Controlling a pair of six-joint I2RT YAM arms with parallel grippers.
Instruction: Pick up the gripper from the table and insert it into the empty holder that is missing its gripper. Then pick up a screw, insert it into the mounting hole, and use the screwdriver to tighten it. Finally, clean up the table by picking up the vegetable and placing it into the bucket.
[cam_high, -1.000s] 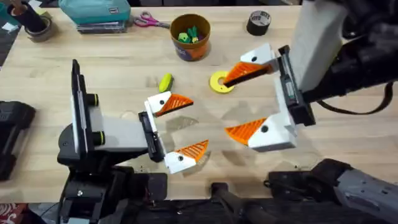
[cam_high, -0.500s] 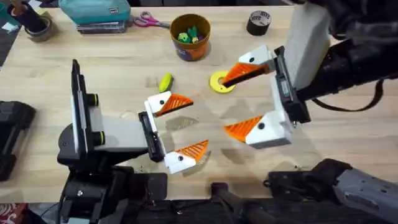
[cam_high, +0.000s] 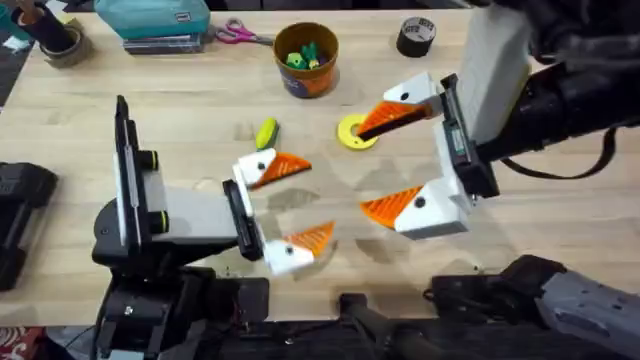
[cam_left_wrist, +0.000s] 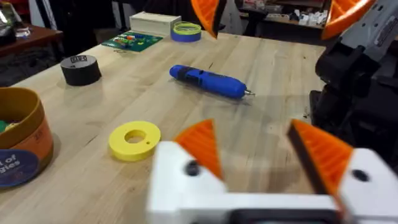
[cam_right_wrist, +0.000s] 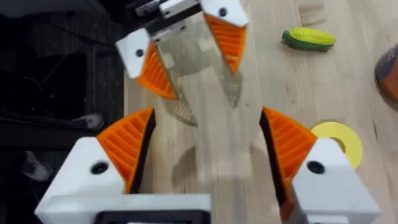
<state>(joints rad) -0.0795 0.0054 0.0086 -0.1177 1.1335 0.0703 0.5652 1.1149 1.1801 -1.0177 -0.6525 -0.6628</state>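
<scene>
An orange bucket (cam_high: 306, 60) near the table's (cam_high: 150, 110) far edge holds small green and yellow pieces. The vegetable (cam_high: 266, 132) lies on the table in front of it. The left gripper (cam_high: 281, 207) and right gripper (cam_high: 400, 158) face each other mid-table, fingers wide apart, empty

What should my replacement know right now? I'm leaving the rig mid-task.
Left gripper: jaws open, empty, over the table's near middle.
Right gripper: jaws open, empty, beside the flat yellow ring.
Blue pen-shaped screwdriver: lying untouched on the wooden table.
Small yellow-and-green toy vegetable: on the table, not yet in the round orange bucket.
Left to do: bin the vegetable.
</scene>
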